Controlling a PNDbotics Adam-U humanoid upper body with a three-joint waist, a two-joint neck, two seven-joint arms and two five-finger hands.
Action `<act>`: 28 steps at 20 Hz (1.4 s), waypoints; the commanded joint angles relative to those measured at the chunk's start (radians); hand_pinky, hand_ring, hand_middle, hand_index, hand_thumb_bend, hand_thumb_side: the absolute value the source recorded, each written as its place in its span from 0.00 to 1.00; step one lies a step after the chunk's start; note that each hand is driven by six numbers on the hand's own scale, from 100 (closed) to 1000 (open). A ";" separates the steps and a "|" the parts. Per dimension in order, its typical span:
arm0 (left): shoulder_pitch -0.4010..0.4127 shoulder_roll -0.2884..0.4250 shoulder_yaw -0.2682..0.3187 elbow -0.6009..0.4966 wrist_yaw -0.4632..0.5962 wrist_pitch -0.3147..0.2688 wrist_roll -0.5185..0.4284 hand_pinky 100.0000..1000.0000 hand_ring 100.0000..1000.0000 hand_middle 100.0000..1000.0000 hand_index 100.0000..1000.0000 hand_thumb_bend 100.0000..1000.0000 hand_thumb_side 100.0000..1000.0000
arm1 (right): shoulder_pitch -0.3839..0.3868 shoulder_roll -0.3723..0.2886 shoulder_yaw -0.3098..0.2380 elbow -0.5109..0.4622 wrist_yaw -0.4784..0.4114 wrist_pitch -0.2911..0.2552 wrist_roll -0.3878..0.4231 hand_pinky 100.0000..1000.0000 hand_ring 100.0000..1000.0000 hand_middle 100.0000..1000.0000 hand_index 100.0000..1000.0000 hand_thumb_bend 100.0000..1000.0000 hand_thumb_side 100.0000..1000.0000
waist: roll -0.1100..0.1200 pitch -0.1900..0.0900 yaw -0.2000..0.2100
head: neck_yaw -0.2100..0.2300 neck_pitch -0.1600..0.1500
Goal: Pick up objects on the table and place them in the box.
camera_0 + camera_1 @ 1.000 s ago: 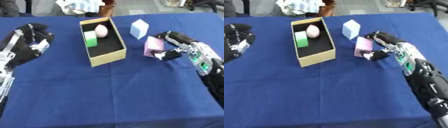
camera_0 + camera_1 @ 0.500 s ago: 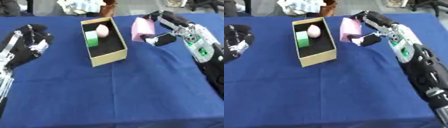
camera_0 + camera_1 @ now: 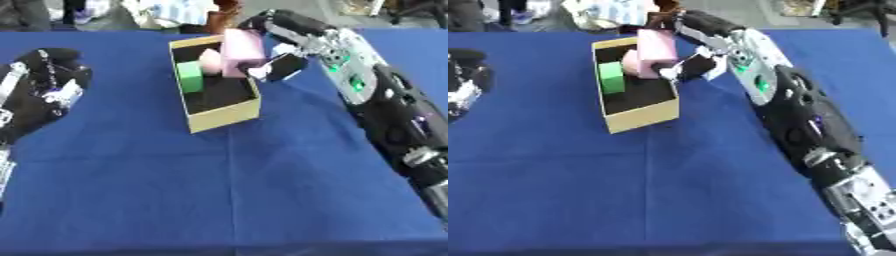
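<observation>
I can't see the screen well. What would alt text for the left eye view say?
The robot's right hand holds a pink rectangular block over the far end of an open tan cardboard box on a blue tablecloth. Inside lie a green block and a pale pink egg-shaped object; the left hand hovers at the left edge.

Pink block (image 3: 241, 50), green block (image 3: 189, 77), blue tablecloth (image 3: 219, 190)
</observation>
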State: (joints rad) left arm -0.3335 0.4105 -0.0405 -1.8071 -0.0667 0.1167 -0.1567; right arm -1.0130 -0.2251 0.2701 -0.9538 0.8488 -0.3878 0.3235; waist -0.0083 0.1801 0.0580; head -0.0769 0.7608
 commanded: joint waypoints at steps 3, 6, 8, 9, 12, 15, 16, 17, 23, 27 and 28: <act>-0.021 0.000 -0.002 -0.025 0.006 -0.001 -0.007 0.59 0.55 0.55 0.74 0.26 0.41 | -0.040 0.049 -0.012 0.034 0.179 -0.034 -0.029 0.75 0.77 0.68 0.94 0.05 0.38 | -0.004 0.000 0.019 | -0.021 -0.019; -0.024 -0.003 -0.006 -0.024 0.007 0.000 -0.010 0.59 0.55 0.54 0.74 0.26 0.41 | -0.042 0.069 -0.011 0.036 0.277 -0.044 -0.055 0.79 0.84 0.87 0.98 0.17 0.47 | -0.004 0.001 0.027 | -0.027 -0.023; -0.024 -0.003 -0.006 -0.023 0.006 0.000 -0.011 0.59 0.55 0.54 0.74 0.26 0.41 | -0.042 0.073 -0.014 0.040 0.312 -0.050 -0.068 0.82 0.89 0.97 1.00 0.19 0.48 | -0.005 0.002 0.028 | -0.030 -0.024; -0.024 -0.003 -0.006 -0.022 0.006 0.000 -0.011 0.59 0.55 0.54 0.74 0.26 0.42 | -0.041 0.073 -0.016 0.043 0.319 -0.053 -0.073 0.84 0.91 1.00 1.00 0.21 0.49 | -0.006 0.002 0.028 | -0.030 -0.025; -0.021 -0.002 -0.005 -0.019 0.004 0.000 -0.010 0.59 0.55 0.54 0.74 0.26 0.42 | -0.042 0.069 -0.022 0.053 0.327 -0.059 -0.078 0.86 0.95 1.00 1.00 0.23 0.50 | -0.008 0.002 0.024 | -0.029 -0.027; -0.020 -0.002 -0.004 -0.018 0.004 0.000 -0.010 0.59 0.55 0.54 0.74 0.26 0.42 | -0.042 0.061 -0.026 0.053 0.321 -0.064 -0.079 0.86 0.95 1.00 1.00 0.21 0.51 | -0.009 0.002 0.019 | -0.028 -0.030; -0.019 -0.002 -0.004 -0.017 0.004 0.000 -0.009 0.59 0.55 0.54 0.74 0.26 0.42 | -0.043 0.056 -0.027 0.050 0.313 -0.065 -0.079 0.86 0.95 1.00 1.00 0.21 0.50 | -0.009 0.002 0.017 | -0.028 -0.031; -0.018 -0.002 -0.003 -0.017 0.004 0.000 -0.008 0.59 0.55 0.54 0.74 0.26 0.42 | -0.046 0.046 -0.029 0.041 0.300 -0.064 -0.081 0.86 0.95 1.00 1.00 0.20 0.49 | -0.009 0.002 0.014 | -0.028 -0.032; -0.011 0.001 0.000 -0.014 0.001 0.001 -0.006 0.59 0.55 0.54 0.74 0.25 0.42 | -0.068 -0.050 -0.091 0.015 0.173 0.009 -0.095 0.84 0.93 0.99 1.00 0.00 0.43 | -0.010 0.003 0.003 | -0.025 -0.034; -0.012 0.001 -0.002 -0.016 0.000 -0.001 -0.010 0.59 0.55 0.54 0.74 0.25 0.43 | -0.077 -0.107 -0.156 0.068 0.099 0.094 -0.133 0.84 0.92 0.97 1.00 0.04 0.46 | -0.011 0.008 0.009 | -0.026 -0.044; -0.012 0.001 -0.003 -0.017 -0.001 -0.001 -0.011 0.59 0.55 0.54 0.74 0.25 0.43 | -0.077 -0.117 -0.167 0.081 0.088 0.108 -0.143 0.83 0.92 0.97 1.00 0.04 0.46 | -0.011 0.010 0.012 | -0.026 -0.047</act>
State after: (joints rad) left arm -0.3352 0.3946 -0.0506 -1.8090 -0.0625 0.1172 -0.1641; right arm -1.0645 -0.3059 0.1258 -0.8767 0.9605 -0.3020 0.1929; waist -0.0083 0.1923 0.0710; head -0.1031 0.7276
